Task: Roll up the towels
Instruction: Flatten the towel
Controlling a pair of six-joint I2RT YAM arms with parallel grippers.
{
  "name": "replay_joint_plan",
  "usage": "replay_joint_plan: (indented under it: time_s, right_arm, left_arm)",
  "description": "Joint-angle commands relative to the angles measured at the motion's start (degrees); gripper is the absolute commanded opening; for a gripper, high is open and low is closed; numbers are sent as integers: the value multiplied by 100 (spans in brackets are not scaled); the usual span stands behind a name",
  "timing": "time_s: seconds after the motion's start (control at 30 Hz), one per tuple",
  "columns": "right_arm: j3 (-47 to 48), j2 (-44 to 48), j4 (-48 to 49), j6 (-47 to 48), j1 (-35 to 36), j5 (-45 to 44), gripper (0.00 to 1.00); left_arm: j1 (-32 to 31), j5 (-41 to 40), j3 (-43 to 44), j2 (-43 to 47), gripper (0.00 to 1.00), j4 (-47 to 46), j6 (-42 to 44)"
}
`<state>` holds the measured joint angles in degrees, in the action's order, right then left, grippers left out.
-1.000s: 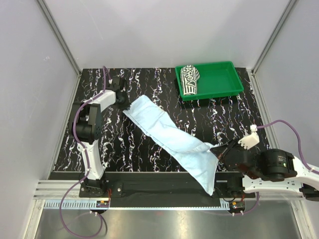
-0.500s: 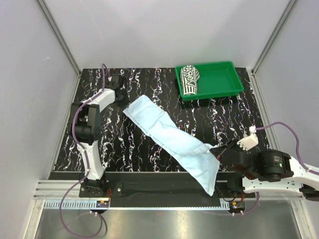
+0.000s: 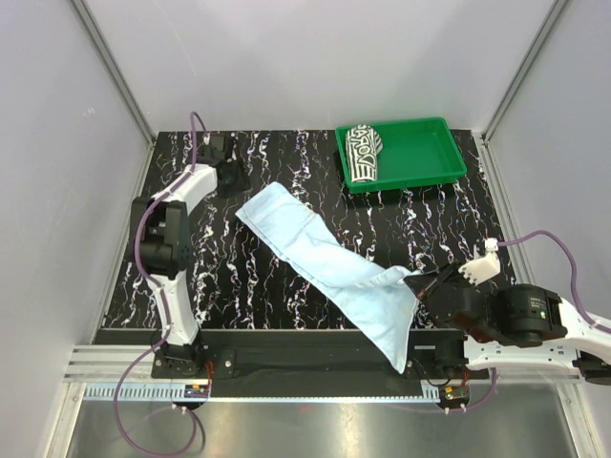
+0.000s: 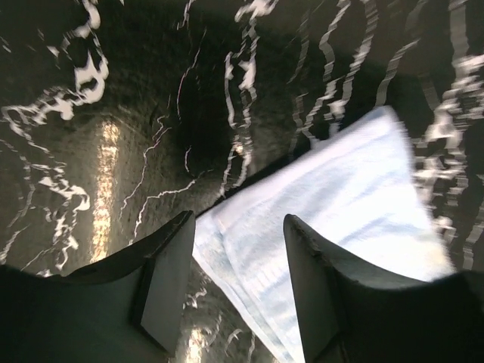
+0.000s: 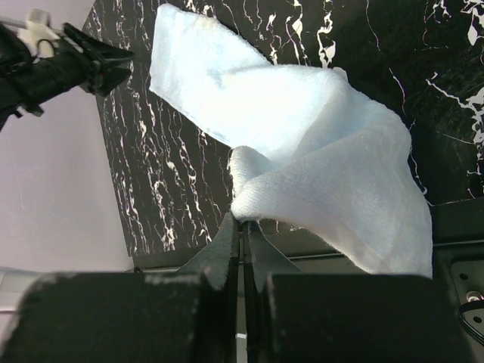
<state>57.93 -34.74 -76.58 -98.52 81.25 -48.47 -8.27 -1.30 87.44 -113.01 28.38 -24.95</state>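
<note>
A pale blue towel (image 3: 320, 253) lies flat in a long diagonal strip across the black marbled table (image 3: 248, 286). Its near end hangs over the front edge. My right gripper (image 3: 417, 283) is shut on a fold at that near end, and in the right wrist view the cloth (image 5: 318, 151) bunches up above the shut jaws (image 5: 243, 221). My left gripper (image 3: 229, 176) stands open just off the strip's far corner. In the left wrist view that corner (image 4: 340, 197) lies below and between the fingers (image 4: 238, 227), untouched. A black-and-white patterned towel (image 3: 363, 153) lies rolled in the tray.
A green plastic tray (image 3: 420, 157) stands at the back right of the table. Grey walls close in the left, right and back sides. A metal rail (image 3: 286, 386) runs along the front edge, between the arm bases.
My left gripper has opened, let go of the blue towel's far corner and drawn back toward the far left. My right gripper has stayed shut on the near end, shifting it slightly.
</note>
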Motion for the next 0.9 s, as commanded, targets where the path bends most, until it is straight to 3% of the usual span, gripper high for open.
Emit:
replay_joint_plan:
  time_s: [0.0,0.53,0.87]
  right_arm:
    - [61,-68,-1676,-123,-4,-251,0]
    - [-221,213,-1676,-211,-13,-207,0]
    - [-282,266,-1676,-194,-4,-154,0]
  left_arm:
    - [27,51,54,-458,53,-131,78]
    - [-95,-72,-226,-512,39,-289,25]
    - [-271,-265,-298,-555,23,-360,-27]
